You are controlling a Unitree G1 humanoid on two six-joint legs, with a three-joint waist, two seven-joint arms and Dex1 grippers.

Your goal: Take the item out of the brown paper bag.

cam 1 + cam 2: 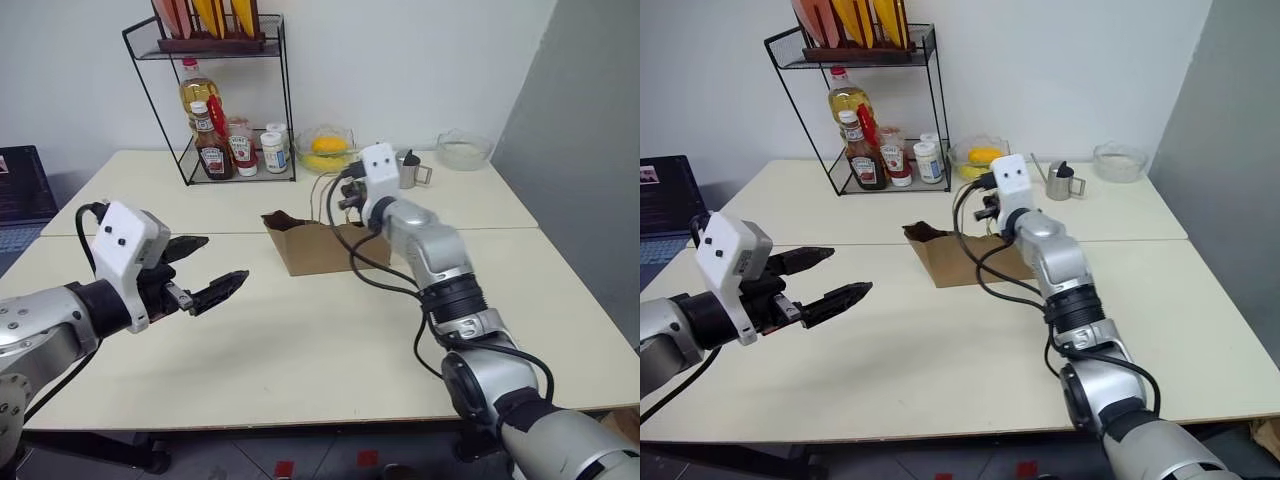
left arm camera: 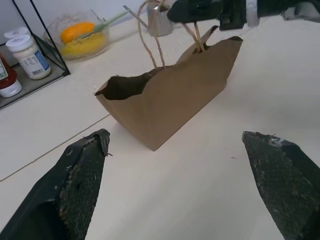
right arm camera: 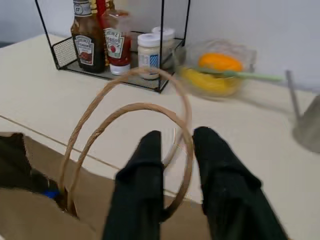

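Cream counter (image 1: 300, 340) runs out to a white wall, with a black wire rack (image 1: 215, 95) of sauce bottles (image 1: 212, 150) at the back and a glass bowl (image 1: 325, 148) of yellow fruit beside it. Near the middle stands the brown paper bag (image 1: 320, 245), its torn mouth gaping and its two cord handles (image 3: 135, 145) looping up. The right end effector (image 3: 175, 155) sits at those handles with a narrow gap between its fingers, one loop passing between them; whether it grips the cord I cannot tell. A bit of blue shows inside the bag's dark mouth. The left end effector (image 1: 205, 270) hangs well short of the bag, released, fingers spread wide.
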